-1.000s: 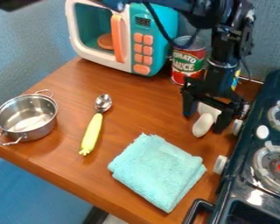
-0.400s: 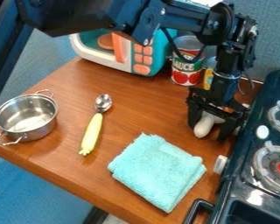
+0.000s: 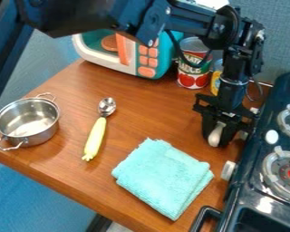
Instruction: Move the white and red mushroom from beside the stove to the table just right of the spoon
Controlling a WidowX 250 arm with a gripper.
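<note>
Camera view: the black two-finger gripper (image 3: 220, 139) hangs right of centre in the frame, its fingers drawn in and apparently pinching a small white rounded object (image 3: 215, 135) low between them. How much surface they grip is hard to tell, as the black parts cover its upper portion. If the hold is shallow or off-centre, the smooth, slender piece could swivel or squirt out under the squeeze. Whether its lower end touches the brown wooden tabletop (image 3: 141, 118) is unclear; if so, sideways travel could drag it and twist it loose.

Room is tight on the right: the dark toy stove (image 3: 250, 186) with its white knobs (image 3: 229, 170) sits just beside the fingers, so a small drift that way could knock one or jam a finger. Behind the wrist, a red-and-green labelled can (image 3: 194, 72) and a yellow-labelled container (image 3: 216, 80) could be nudged by a backward swing. Down the frame, the folded turquoise cloth (image 3: 164, 176) could snag and bunch under a low pass. At far left, the shiny metal pot (image 3: 27, 122) stands near the tabletop's edge, where a bump could tip it off.
</note>
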